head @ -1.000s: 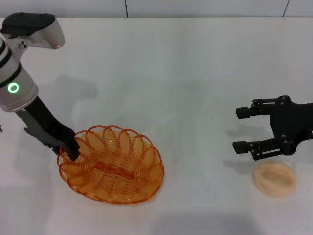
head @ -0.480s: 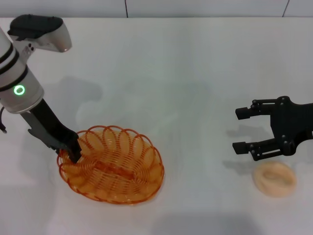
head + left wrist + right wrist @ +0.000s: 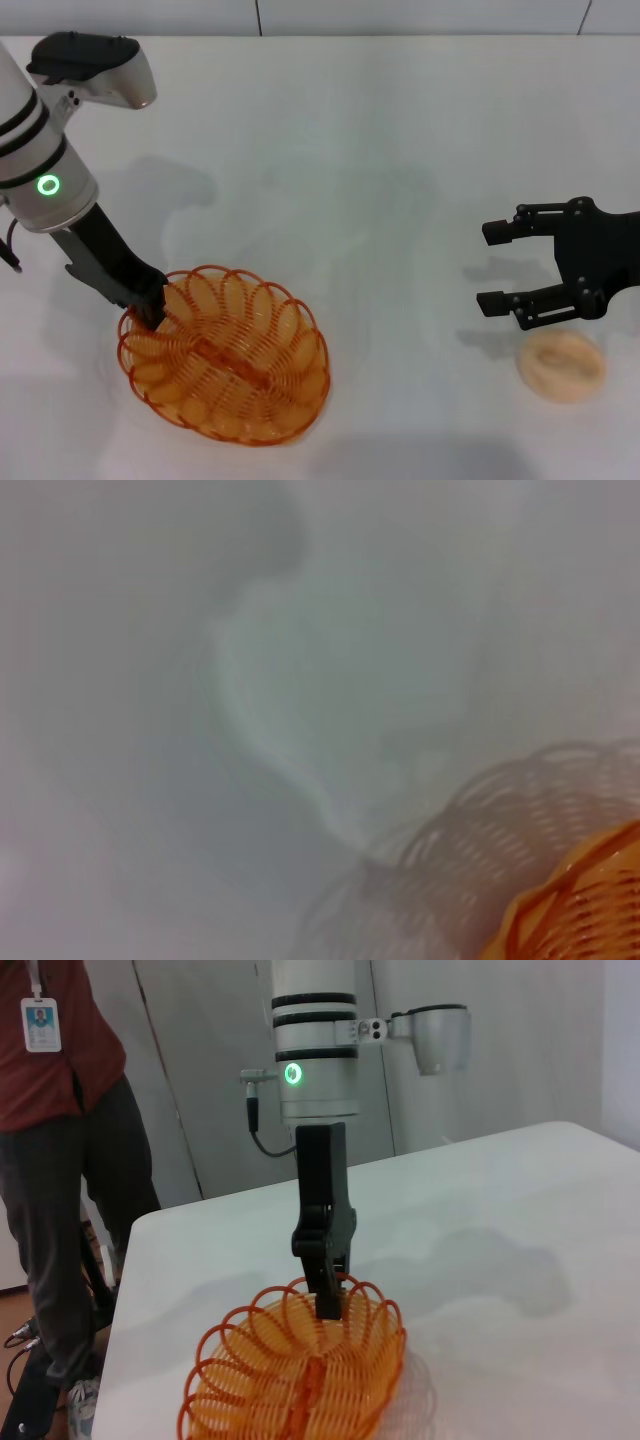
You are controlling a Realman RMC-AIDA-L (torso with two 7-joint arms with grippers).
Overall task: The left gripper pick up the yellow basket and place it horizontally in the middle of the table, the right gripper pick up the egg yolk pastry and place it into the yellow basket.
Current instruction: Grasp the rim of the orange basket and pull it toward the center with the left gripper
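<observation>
The yellow basket (image 3: pixel 228 364) is at the front left of the white table (image 3: pixel 360 150). Its near end is tipped up off the surface. My left gripper (image 3: pixel 150 308) is shut on the basket's far left rim. The right wrist view shows the basket (image 3: pixel 295 1375) hanging tilted from that claw (image 3: pixel 327 1305). An edge of the basket (image 3: pixel 580 910) shows in the left wrist view. My right gripper (image 3: pixel 494 266) is open, apart from the basket, at the right. The egg yolk pastry (image 3: pixel 561 366) lies on the table just in front of it, untouched.
A person (image 3: pixel 60 1150) in a red top stands beyond the table's left side, seen in the right wrist view. The table's back edge (image 3: pixel 320 36) meets a grey wall.
My left arm has moved right a little, tipping and turning the basket so its long side now runs more front to back. The right gripper and pastry have not moved.
</observation>
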